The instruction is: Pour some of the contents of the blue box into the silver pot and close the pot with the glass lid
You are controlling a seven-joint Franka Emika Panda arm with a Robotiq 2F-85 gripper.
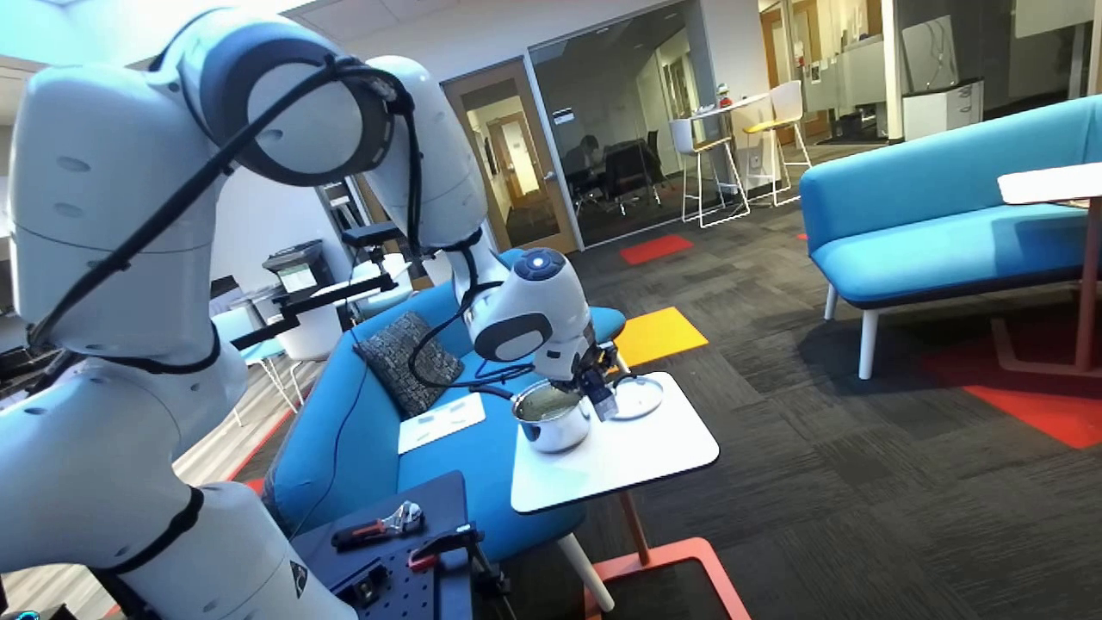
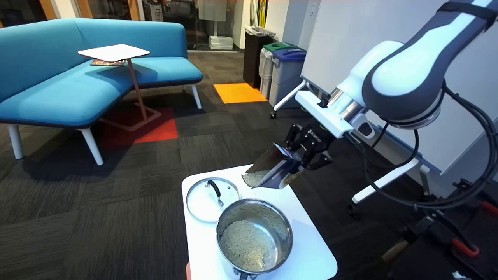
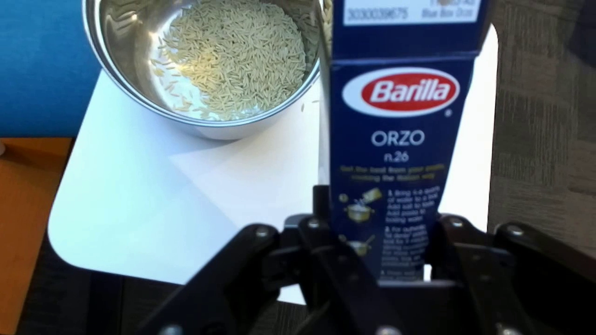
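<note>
The silver pot (image 2: 278,228) holds orzo (image 3: 242,60); the gripper (image 3: 379,218) grasps the blue box (image 3: 398,121), fill unclear.

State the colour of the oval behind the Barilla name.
On the box, the oval is red, edged in white; best seen in the wrist view.

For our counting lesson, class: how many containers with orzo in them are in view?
2: the silver pot, standing on the white tabletop with orzo inside, and the blue box, tilted in the gripper, orzo showing at its open end. No others show.
</note>
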